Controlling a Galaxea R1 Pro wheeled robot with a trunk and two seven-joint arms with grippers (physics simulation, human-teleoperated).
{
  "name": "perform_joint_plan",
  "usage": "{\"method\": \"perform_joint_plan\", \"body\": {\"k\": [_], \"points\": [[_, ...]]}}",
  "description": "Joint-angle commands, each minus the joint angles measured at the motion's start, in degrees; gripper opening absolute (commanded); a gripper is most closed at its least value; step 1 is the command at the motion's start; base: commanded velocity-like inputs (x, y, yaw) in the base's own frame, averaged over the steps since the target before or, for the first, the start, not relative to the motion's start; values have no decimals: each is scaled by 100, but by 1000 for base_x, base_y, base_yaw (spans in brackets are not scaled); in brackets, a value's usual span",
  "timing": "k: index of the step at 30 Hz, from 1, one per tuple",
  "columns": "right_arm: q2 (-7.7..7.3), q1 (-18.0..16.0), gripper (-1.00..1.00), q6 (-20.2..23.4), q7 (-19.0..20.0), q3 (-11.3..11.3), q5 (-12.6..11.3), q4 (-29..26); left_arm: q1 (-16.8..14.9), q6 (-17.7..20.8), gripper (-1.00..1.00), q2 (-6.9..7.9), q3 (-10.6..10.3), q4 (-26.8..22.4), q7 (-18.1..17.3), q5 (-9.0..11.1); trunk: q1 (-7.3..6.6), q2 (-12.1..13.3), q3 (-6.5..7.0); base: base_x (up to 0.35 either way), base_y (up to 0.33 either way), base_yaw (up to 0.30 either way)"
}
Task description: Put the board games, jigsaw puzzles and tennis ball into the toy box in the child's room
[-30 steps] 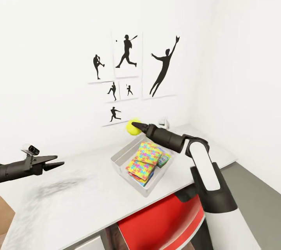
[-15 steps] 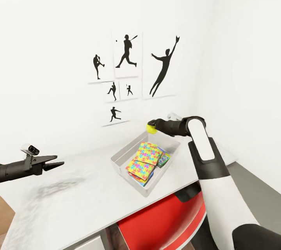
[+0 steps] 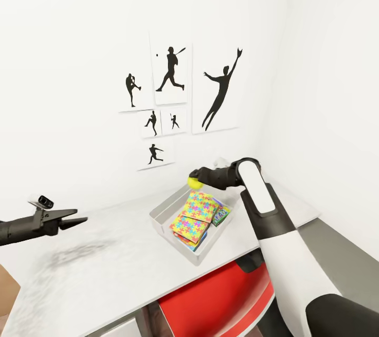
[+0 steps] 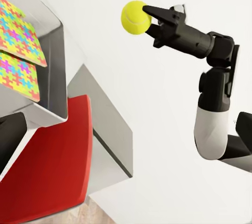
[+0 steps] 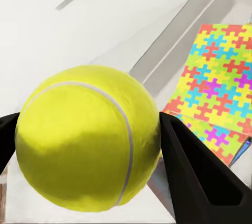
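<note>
Above the white counter (image 3: pixel 105 253), the right pincer (image 3: pixel 193 176) clamps the tennis ball (image 3: pixel 195 182); better to lower it into the toy box (image 3: pixel 160 216) before releasing. Left pincer (image 3: pixel 79 220) looks narrowly parted, empty.

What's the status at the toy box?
Right claw shut on tennis ball, above the far end of the toy box. Left claw open, empty, over the table. Jigsaw puzzles in the box; nothing blocking the drop.

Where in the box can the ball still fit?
The box has bare floor at its far end, between the back wall and the puzzles. The right tool holds the ball near there. The near end is crowded with stacked puzzles and a game.
</note>
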Motion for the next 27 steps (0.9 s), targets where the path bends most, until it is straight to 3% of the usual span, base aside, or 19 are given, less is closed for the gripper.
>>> {"method": "perform_joint_plan", "body": {"k": [1,10,27], "points": [[34,26,-100,14,-60,-6,-59,-37,-34,60,100,1,-4,32,-20,-31,4,-14,-14,0,0,0],[66,155,-100,14,-41,-8,-51,-305,-54,51,100,7,-4,172,-20,-59,4,-14,-14,-42,0,0],[67,155,-100,14,-42,-8,-49,-212,-54,51,100,23,-4,173,-20,-60,4,-14,-14,-74,8,0]]}}
